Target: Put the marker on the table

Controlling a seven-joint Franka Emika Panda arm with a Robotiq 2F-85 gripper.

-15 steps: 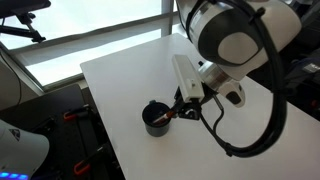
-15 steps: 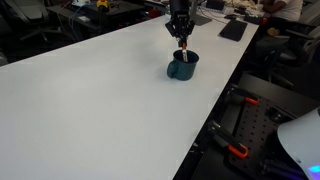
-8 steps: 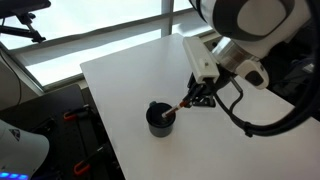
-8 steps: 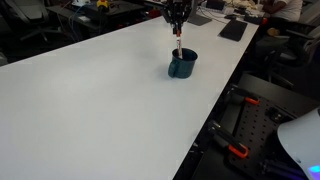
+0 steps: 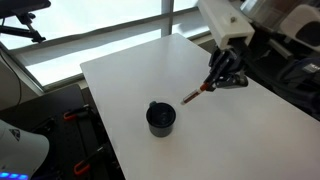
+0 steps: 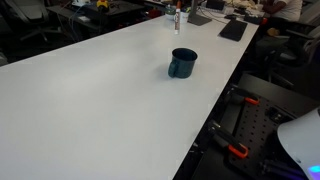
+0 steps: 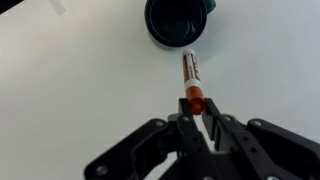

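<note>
- In an exterior view, the hand [image 5: 222, 77] hung over the white worktop [image 5: 130, 70], towards its far side from the cup [image 5: 161, 117].
- Its fingers were pressed together on the upper end of the marker [image 5: 194, 96], which slanted down and away from the hand towards the cup.
- The marker's lower tip was near the cup's rim but apart from it; the marker was outside the cup and appeared clear of the worktop.
- The cup stood upright near the worktop's left edge, dark and round.
- In an exterior view from another place, the cup [image 6: 182, 63] looked dark teal and stood on the worktop [image 6: 90, 100], near its right edge.
- The hand [image 6: 176, 8] was cut off by the top of the picture; its grip could not be told there.
- A small red and pale piece of the marker [image 6: 177, 16] showed just beneath it, well above the cup.
- In the wrist view, the hand [image 7: 199, 112] came in from the bottom, its two fingers [image 7: 214, 125] pinching the marker [image 7: 190, 75] at its reddish-orange end.
- The pale part of the marker pointed straight away from the hand towards the cup [image 7: 177, 20], its far tip just short of the rim.
- The cup's opening faced the camera, dark inside.
- Bare worktop [image 7: 70, 80] lay around both.
</note>
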